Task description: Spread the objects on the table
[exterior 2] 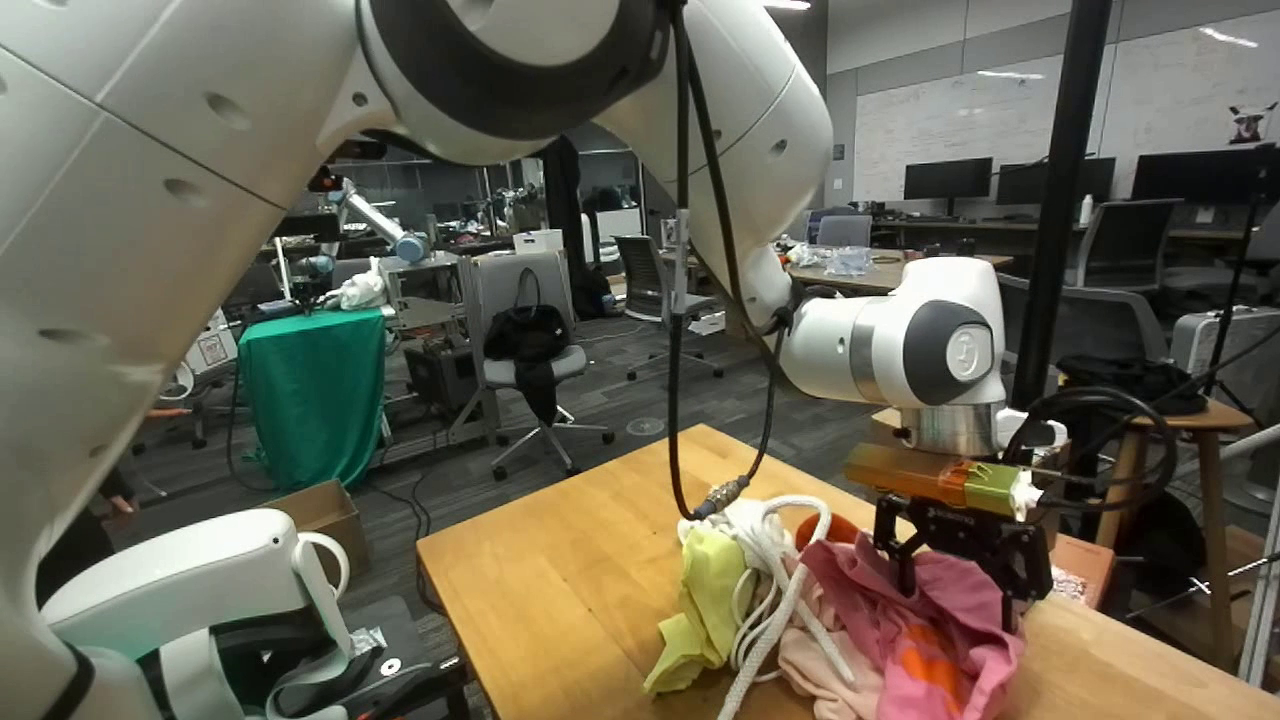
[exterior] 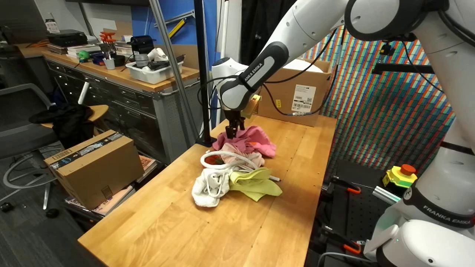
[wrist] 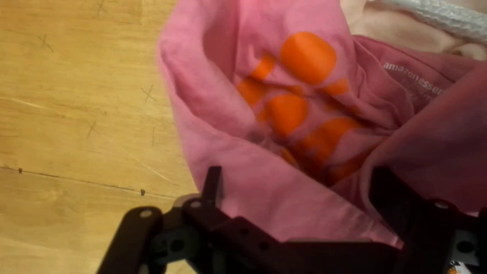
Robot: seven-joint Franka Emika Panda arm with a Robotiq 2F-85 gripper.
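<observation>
Fingers [wrist: 213, 186] were spread wide, nothing pinched, with the gripper [exterior 2: 957, 608] down right at the crumpled pink cloth [wrist: 296, 125]; couldn't tell if the tips were actually touching it. One tip sat by its outer edge, the other by a deep fold, so I figured the step was a grab. Best way in, to my mind, was to go a touch lower, get a ridge of fabric standing between the pads and only then squeeze, since a flat bit would likely just slip out. Just beside it, apparently in contact, was the pale pink cloth [exterior: 237, 149] with the white cord [exterior: 222, 166] draped over it, so a slow pull away from the heap seemed smarter than a straight yank up. The red thing [exterior: 212, 160] showed through the cord's loop, and past that lay the white rag [exterior: 204, 189] and yellow-green cloth [exterior: 256, 183], all bunched on the table [exterior: 167, 222]. Dragging toward the tall cardboard box [exterior: 284, 91] looked least likely to snag anything.
</observation>
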